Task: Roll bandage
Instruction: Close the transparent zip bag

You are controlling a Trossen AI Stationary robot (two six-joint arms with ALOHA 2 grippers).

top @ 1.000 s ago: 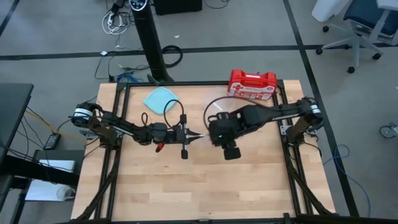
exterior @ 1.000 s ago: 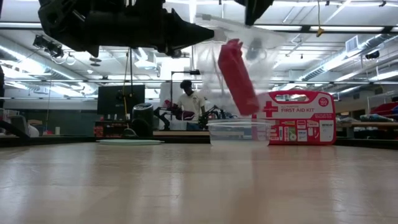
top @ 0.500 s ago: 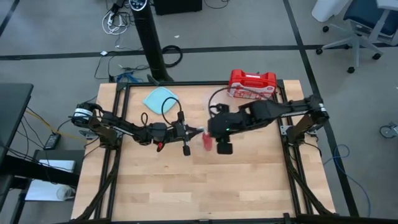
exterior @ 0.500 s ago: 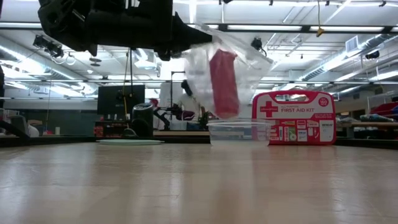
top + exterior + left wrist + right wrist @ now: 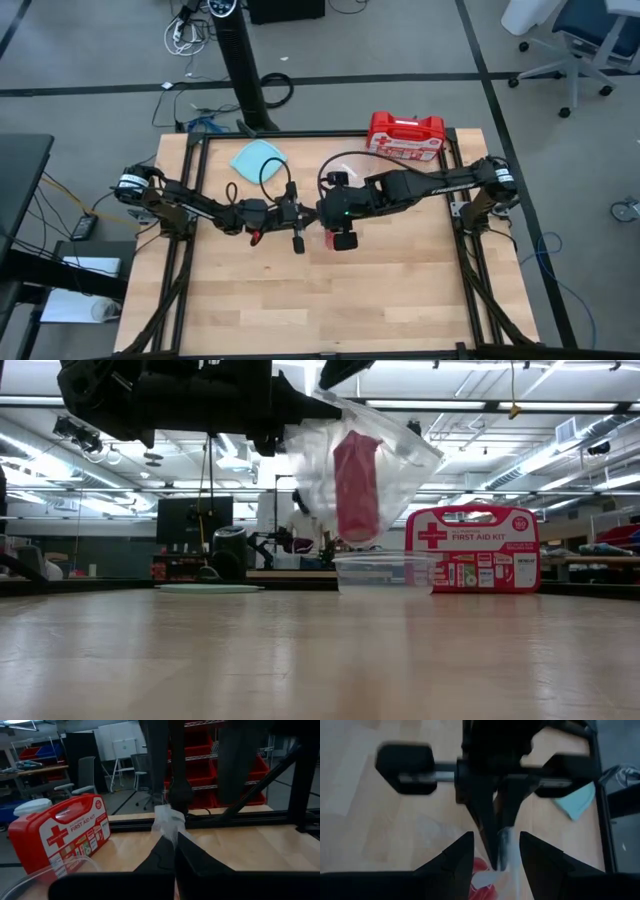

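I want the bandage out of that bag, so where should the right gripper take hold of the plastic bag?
Probably the top edge of the plastic bag, beside the left gripper, coming from the opposite side. That gripper pinches one upper corner, so the bag hangs with the bandage low inside. The open right gripper faces that edge.

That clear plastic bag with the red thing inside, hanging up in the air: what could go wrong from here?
The clear plastic bag hangs above the wooden table, pinched at one edge by the left gripper. That thin grip could slip, dropping the red rolled bandage. The right gripper is open right beside the left one, so the two might bump. The bag also hangs in front of a clear plastic container and could fall onto the table.
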